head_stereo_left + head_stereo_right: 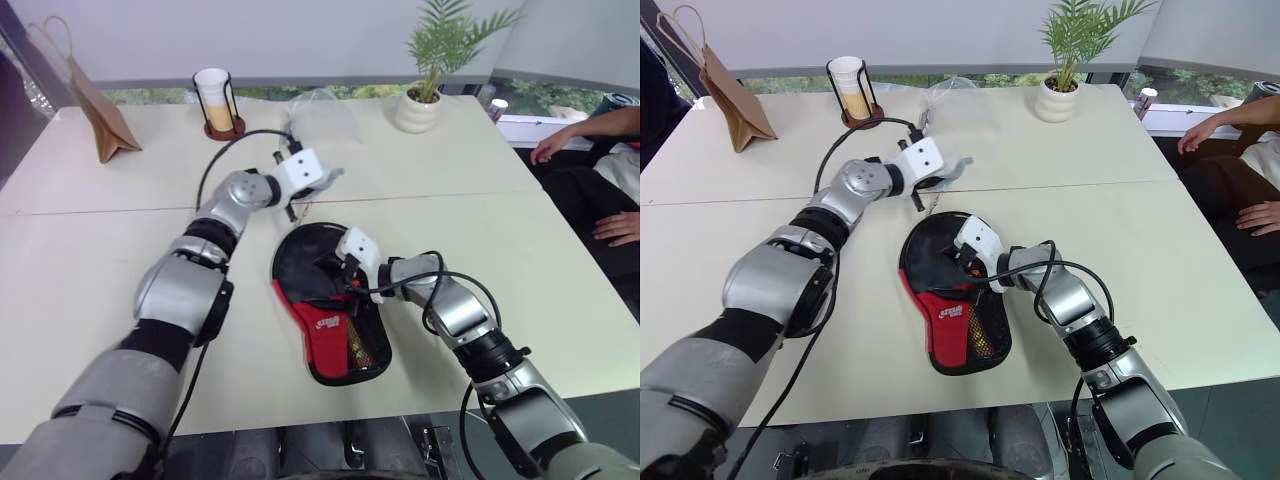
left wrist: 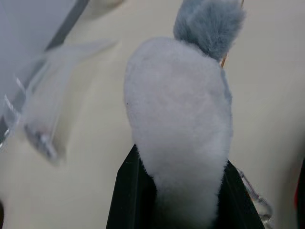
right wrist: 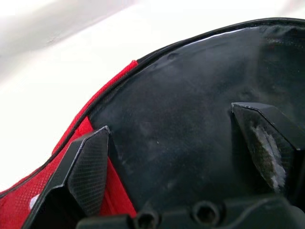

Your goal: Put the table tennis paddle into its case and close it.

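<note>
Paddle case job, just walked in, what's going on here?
The case lies unzipped on the table, with the paddle lying in it. The right gripper hangs open over the case's black cover. The left gripper is shut on a fluffy grey piece, raised beyond the case's far end. The case is not yet closed.

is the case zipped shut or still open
Open: the case lies unzipped on the table, its black flap lying flat, red outer panel exposed, right gripper over it.

Both head eyes are looking down over the table (image 1: 80, 300); wrist cameras are sitting close, the right one facing the case (image 3: 190, 119).
</note>
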Available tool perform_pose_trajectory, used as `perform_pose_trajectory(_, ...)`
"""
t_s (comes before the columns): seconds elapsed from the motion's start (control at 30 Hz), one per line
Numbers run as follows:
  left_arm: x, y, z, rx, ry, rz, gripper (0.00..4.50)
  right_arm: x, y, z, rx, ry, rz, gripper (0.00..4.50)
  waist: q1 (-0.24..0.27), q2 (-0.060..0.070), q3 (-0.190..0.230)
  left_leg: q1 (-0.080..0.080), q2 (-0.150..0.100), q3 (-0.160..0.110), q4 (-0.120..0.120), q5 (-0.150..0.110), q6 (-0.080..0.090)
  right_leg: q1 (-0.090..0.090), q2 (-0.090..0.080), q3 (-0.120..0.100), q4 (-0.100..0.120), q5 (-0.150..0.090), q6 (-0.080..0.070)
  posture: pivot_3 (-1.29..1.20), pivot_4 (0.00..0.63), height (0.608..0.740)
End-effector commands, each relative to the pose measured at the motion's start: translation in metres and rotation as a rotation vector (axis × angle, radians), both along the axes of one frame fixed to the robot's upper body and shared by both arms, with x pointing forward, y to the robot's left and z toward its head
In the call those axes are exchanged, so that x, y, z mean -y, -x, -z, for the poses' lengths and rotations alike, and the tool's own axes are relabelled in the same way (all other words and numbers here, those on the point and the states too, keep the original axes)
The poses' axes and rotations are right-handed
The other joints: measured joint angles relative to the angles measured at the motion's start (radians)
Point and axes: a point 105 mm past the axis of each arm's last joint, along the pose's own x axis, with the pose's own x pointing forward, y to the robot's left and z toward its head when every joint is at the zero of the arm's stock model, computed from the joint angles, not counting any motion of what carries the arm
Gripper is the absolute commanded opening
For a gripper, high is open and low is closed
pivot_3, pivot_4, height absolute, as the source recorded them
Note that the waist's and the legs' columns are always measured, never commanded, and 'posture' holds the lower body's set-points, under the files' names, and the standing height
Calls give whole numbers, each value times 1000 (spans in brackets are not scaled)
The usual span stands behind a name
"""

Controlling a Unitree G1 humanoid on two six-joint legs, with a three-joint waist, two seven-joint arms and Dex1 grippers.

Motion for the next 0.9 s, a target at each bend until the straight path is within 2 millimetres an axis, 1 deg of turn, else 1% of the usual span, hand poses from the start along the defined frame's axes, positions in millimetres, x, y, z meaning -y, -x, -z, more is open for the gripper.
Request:
perform_pose_trajectory(0.03,27,0,-34,74,98,31,131,12,25,61,-196,157,54,4500,0,0,0,0,0,0,0,0,0,0,0,0,0,0,0,0,150,740)
perform_pose_trajectory(0.17,56,9,-37,39,181,83,131,11,30,62,-206,154,85,4500,1,0,0,0,0,0,0,0,0,0,0,0,0,0,0,0,150,740)
perform_pose_trajectory(0.4,95,26,-39,-55,315,183,131,7,34,62,-212,153,131,4500,1,0,0,-1,-1,-2,0,0,0,0,0,0,-1,0,0,0,150,740)
perform_pose_trajectory(0.57,110,38,-36,-154,381,267,131,9,37,64,-218,157,148,4500,2,0,0,-2,-1,-2,0,0,0,0,0,-1,-2,-1,0,0,150,740)
perform_pose_trajectory(0.67,109,42,-23,-231,349,285,131,12,37,65,-217,163,149,4500,2,0,0,-2,-1,-2,0,0,0,0,0,-1,-2,-1,0,0,150,740)
perform_pose_trajectory(0.73,103,41,-16,-274,331,279,1190,13,37,65,-214,168,144,4500,2,0,-1,-2,-1,-3,0,0,0,0,0,-1,-2,-1,0,0,150,740)
perform_pose_trajectory(0.77,100,41,-13,-292,331,276,1518,15,37,65,-213,170,143,4500,2,0,-1,-2,-1,-3,0,0,0,0,0,-1,-2,-1,0,0,150,740)
perform_pose_trajectory(0.9,93,43,-13,-375,362,308,3597,20,33,64,-206,177,142,4500,1,0,-1,-2,-1,-3,-1,0,0,0,0,-1,-2,-1,-1,0,150,740)
